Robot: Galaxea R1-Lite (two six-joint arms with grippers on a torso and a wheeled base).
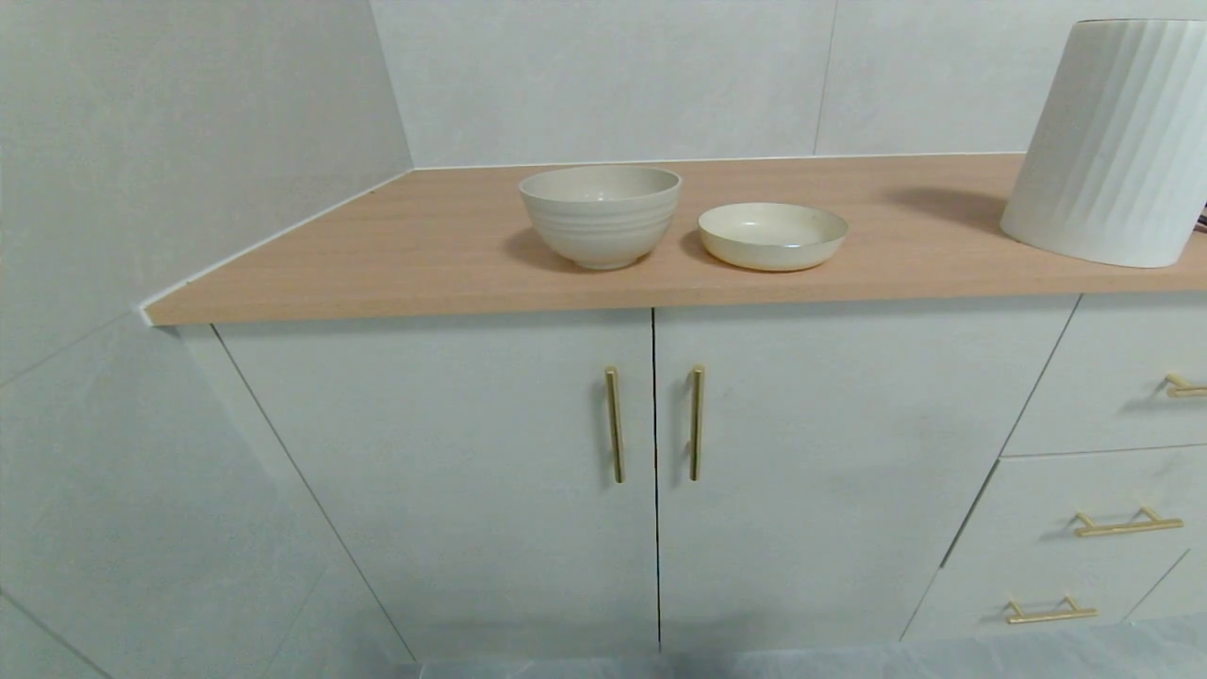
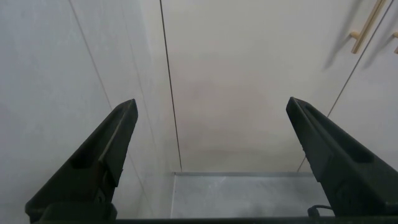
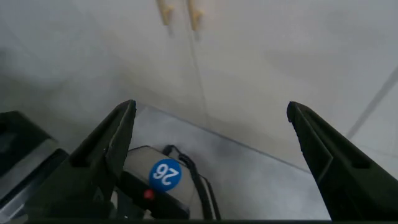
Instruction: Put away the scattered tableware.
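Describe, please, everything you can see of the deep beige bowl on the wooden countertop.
The deep, round, pale beige bowl looks like matte ceramic or plastic, with faint horizontal ridges around its outer wall. It stands upright, seemingly empty, on the light wooden countertop near its front edge. A shallow cream dish sits close on its right, not touching.

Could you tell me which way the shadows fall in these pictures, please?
Head view: the bowl, the dish and the ribbed white container cast a shadow leftward on the countertop; left wrist view: a gold handle throws a shadow beside it.
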